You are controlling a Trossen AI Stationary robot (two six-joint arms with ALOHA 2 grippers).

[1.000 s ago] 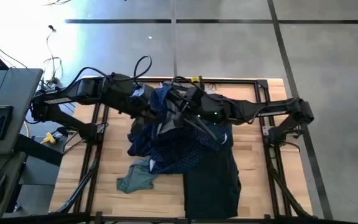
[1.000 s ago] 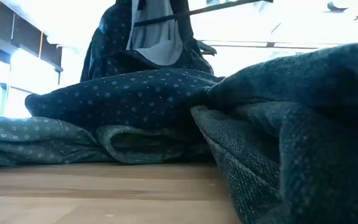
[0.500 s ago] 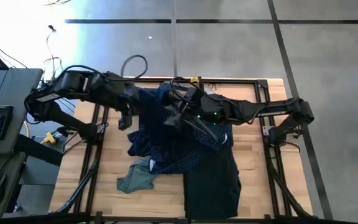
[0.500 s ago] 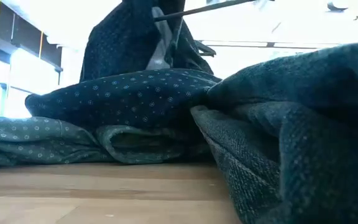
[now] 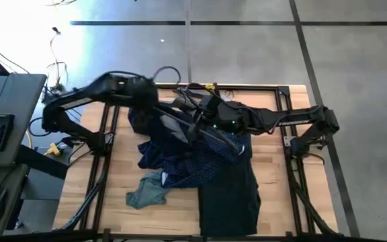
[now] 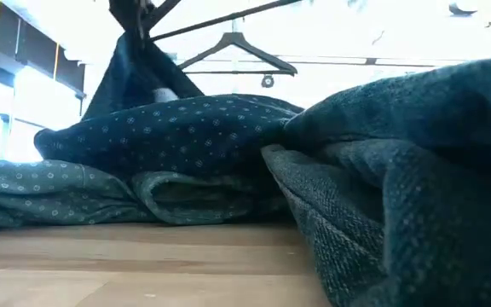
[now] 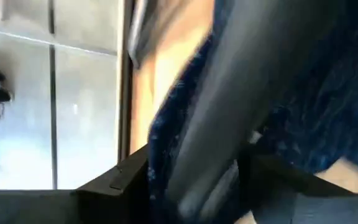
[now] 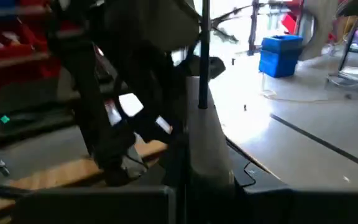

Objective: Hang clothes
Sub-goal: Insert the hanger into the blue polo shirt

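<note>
Bare table lies open left of the clothes; both arms and the hanger crowd the far middle

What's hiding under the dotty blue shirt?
The teal shirt pokes out from under the dotted shirt, whose other edge lies over the black trousers. Anything else beneath is covered.

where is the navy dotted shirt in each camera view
High view: navy dotted shirt mid-table, under both arms.
Low view: the dotted mound left of centre, one corner lifted up.
Left wrist view: dark blue cloth beside the finger.
Right wrist view: cannot pick it out.
Shared landmark: the hanger, which the high view shows over the shirt.
</note>
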